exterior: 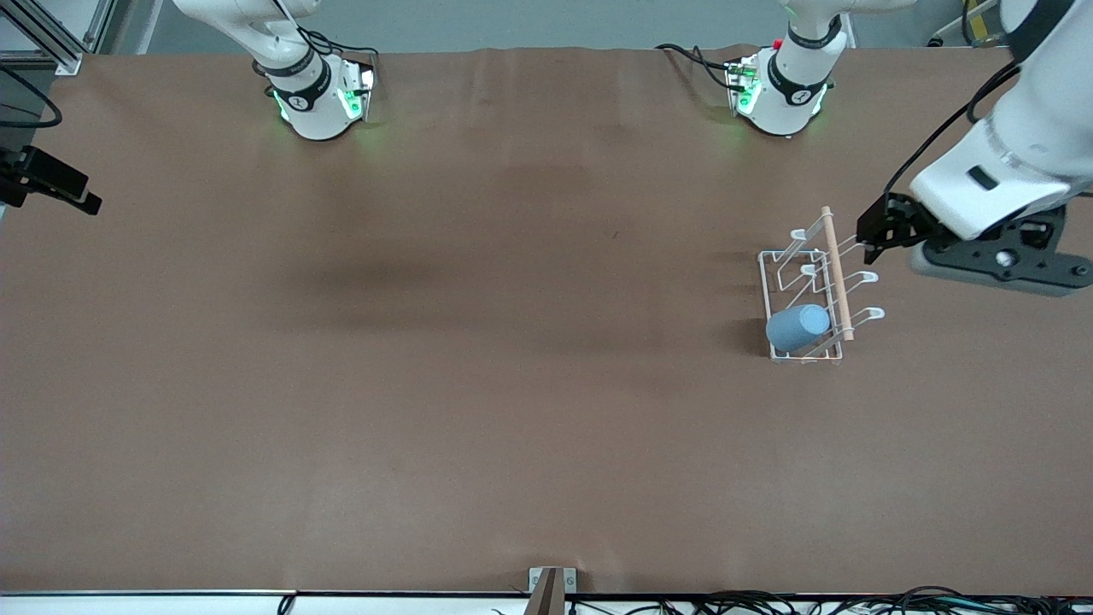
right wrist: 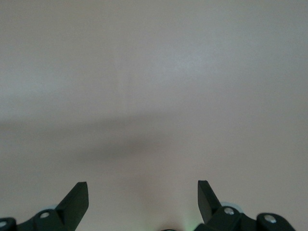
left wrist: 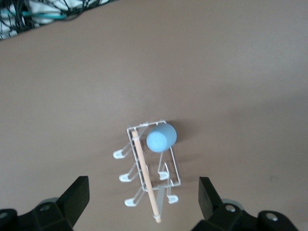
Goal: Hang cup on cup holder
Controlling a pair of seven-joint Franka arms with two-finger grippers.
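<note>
Open table: wide bare brown table (exterior: 478, 342) toward the right arm's end
Obstacle: cup holder (exterior: 807, 295) stands alone near the left arm's end, prongs slanting up, wooden rod (exterior: 836, 272) along the top
Taken prong: cup (exterior: 797, 327) fills the one nearest the front camera; other prongs bare
Left gripper (exterior: 871, 232): fingers spread, high above the table
Right gripper (right wrist: 143, 204): spread over bare table, nothing between its fingers
</note>
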